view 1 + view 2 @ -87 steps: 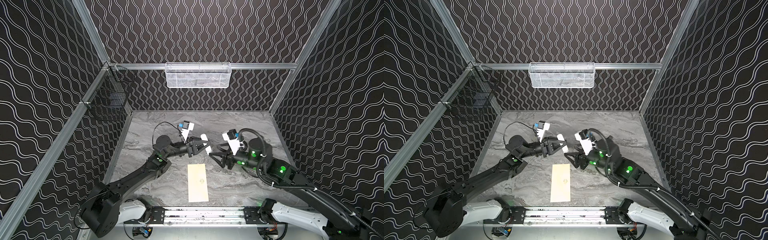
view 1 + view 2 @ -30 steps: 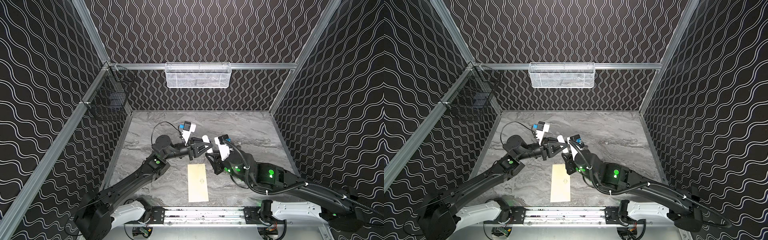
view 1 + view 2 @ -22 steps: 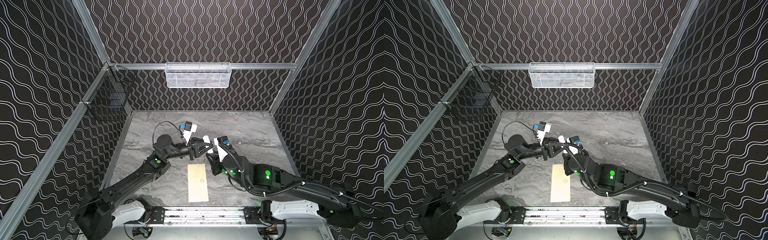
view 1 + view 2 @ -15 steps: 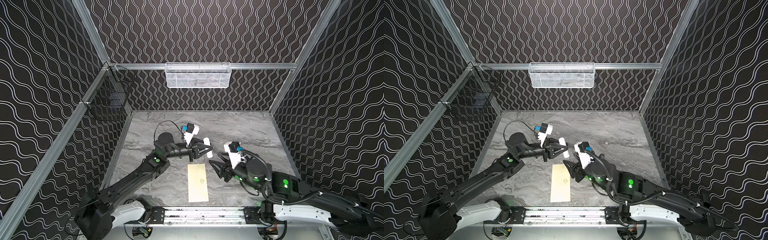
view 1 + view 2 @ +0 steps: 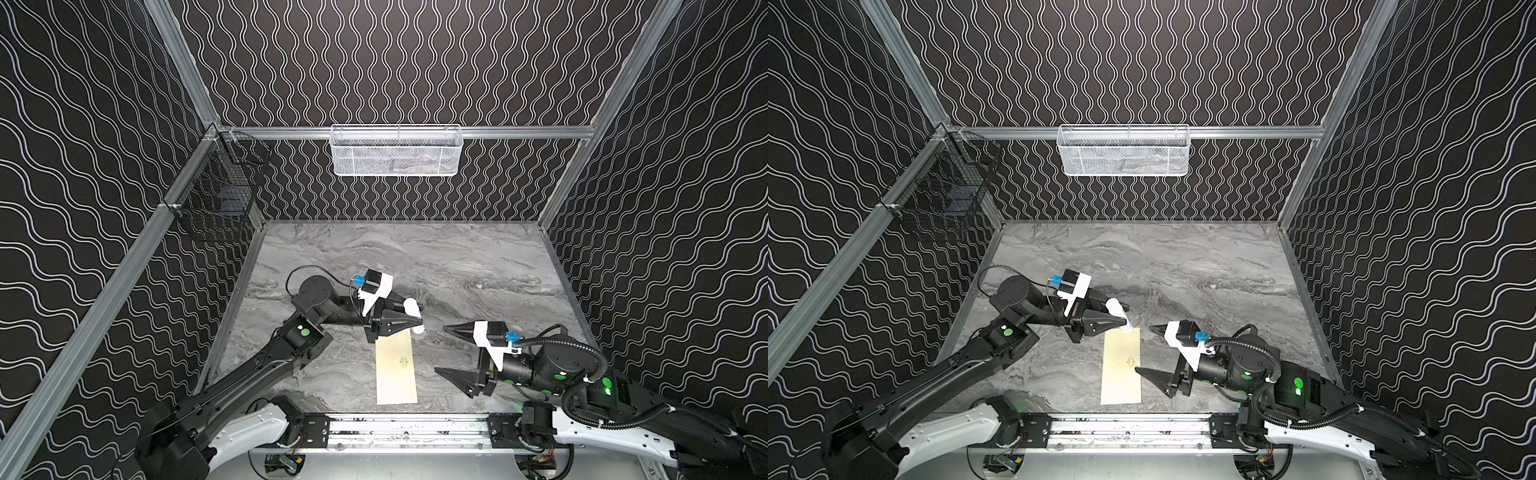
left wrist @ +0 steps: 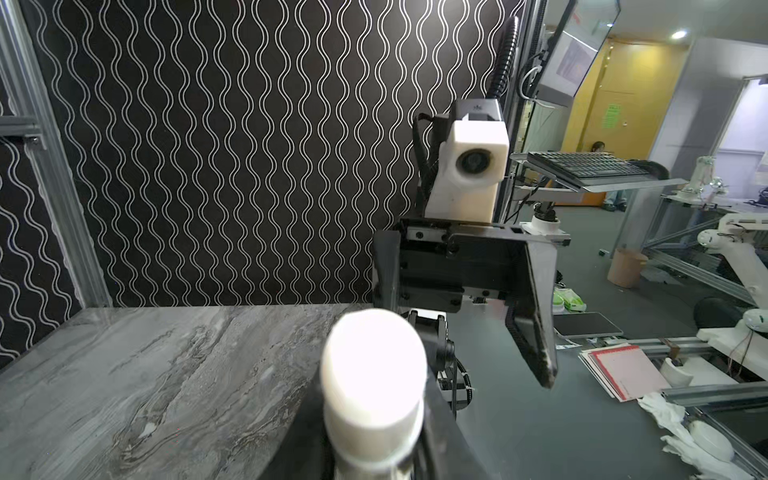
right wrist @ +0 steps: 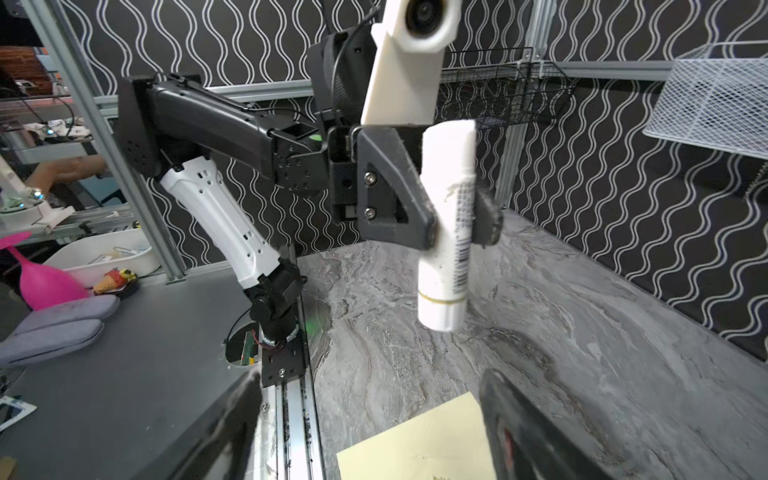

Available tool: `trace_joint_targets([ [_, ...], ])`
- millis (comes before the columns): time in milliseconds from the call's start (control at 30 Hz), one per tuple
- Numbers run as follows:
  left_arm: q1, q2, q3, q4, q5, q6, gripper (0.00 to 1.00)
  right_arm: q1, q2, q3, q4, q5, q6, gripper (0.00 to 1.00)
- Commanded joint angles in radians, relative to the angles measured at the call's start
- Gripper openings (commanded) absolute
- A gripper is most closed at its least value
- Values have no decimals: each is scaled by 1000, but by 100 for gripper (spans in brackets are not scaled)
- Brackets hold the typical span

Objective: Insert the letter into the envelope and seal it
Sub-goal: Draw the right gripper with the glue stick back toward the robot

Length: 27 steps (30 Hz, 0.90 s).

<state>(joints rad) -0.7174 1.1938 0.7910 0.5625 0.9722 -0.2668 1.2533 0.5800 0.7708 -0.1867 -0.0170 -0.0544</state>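
The envelope [image 5: 397,370] lies flat and lengthwise on the grey marbled bench [image 5: 478,266], near its front edge. Over its far end the left tool [image 5: 417,316] clamps a white stick [image 7: 446,249] (its lower tip possibly touching the paper; hard to tell). The right tool [image 5: 440,349] hangs just beside the envelope, jaws wide, empty. Black wavy-lined walls [image 5: 395,62] enclose the bench; a white mesh basket [image 5: 397,151] hangs at the back

Both top views look steeply down from high above the front edge onto the whole marble tabletop [image 5: 457,266] (nearly the same picture twice). The wrist cameras face each other at close range, both catching the white glue stick [image 6: 374,374]: the left from just behind it, the right side-on, with the envelope [image 7: 415,453] below.
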Motion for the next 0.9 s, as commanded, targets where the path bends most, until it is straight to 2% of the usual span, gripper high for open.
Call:
trace_joint_targets([
  [0,-16,18,10,96,37,-52,0,-5,11,-18,133,-54,-66,88],
  [133,-25,34,-3,178,36,-104,0,-67,13,-70,238,-112,-61,91],
  [233,-30,48,-1,209,43,-128,0,-230,52,-66,266,-331,20,86],
  [300,-33,53,3,212,45,-135,0,-365,98,-57,298,-530,92,80],
  [400,-37,49,6,186,40,-117,0,-467,154,-54,362,-711,159,74],
  [567,-39,38,7,163,31,-106,0,-477,215,-43,402,-796,162,70],
  [667,-39,38,6,156,29,-103,0,-476,241,-35,412,-830,151,62],
  [867,-40,49,3,160,23,-104,0,-476,249,-40,431,-828,136,57],
])
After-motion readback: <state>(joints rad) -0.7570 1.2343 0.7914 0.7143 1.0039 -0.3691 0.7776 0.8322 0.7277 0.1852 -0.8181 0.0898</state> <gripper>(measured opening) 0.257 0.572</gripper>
